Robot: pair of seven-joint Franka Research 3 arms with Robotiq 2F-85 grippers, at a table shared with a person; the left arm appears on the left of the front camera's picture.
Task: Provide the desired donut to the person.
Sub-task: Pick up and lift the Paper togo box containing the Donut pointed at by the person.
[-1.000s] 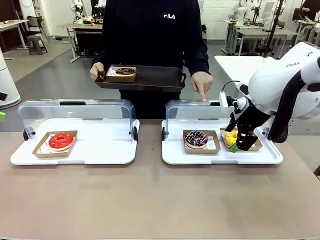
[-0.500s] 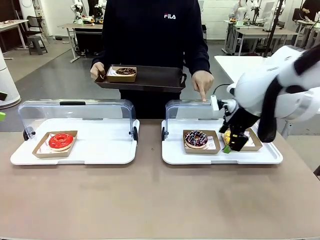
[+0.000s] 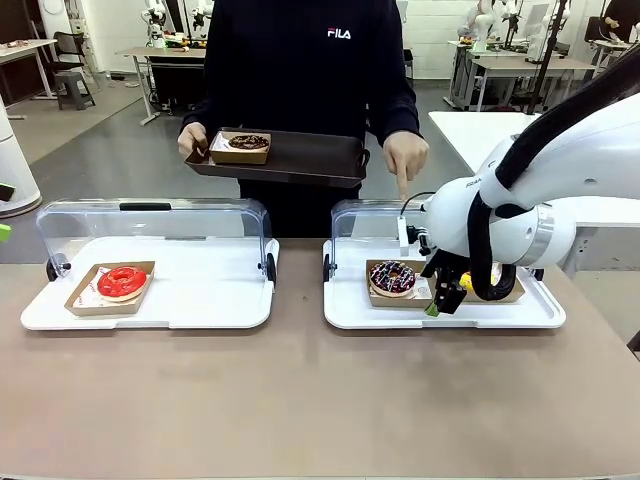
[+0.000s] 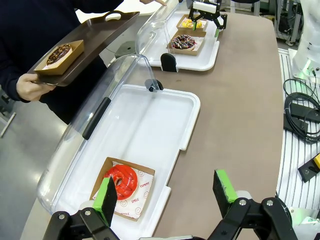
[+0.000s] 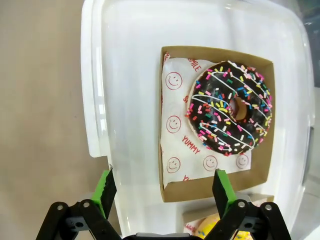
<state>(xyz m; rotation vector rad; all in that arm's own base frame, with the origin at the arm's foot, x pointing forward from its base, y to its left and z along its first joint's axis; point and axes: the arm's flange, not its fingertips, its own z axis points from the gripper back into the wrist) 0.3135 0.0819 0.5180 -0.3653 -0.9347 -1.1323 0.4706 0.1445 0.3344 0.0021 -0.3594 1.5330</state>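
Over on the right white tray (image 3: 345, 305), the right gripper (image 5: 163, 192) hung low with its green-padded fingers spread wide and nothing between them. Just ahead of those fingers lay the chocolate sprinkle donut (image 5: 230, 115) on smiley-printed paper in its cardboard box (image 5: 210, 187), and the near edge of that box sat between the fingertips. The yellow donut (image 4: 192, 23) sat just beside it on the same tray.

Across the table, the person (image 3: 300, 70) had one hand (image 3: 403, 155) out with the index finger pointing down above that tray's raised clear lid (image 3: 370, 215). The other hand held a dark serving tray (image 3: 300, 160) carrying a boxed chocolate donut (image 3: 248, 142).

The left gripper (image 4: 167, 192) was also spread and empty. It hovered high off the left end of the left white tray (image 4: 150, 125), where the red-glazed donut (image 4: 121, 181) rested in its box.
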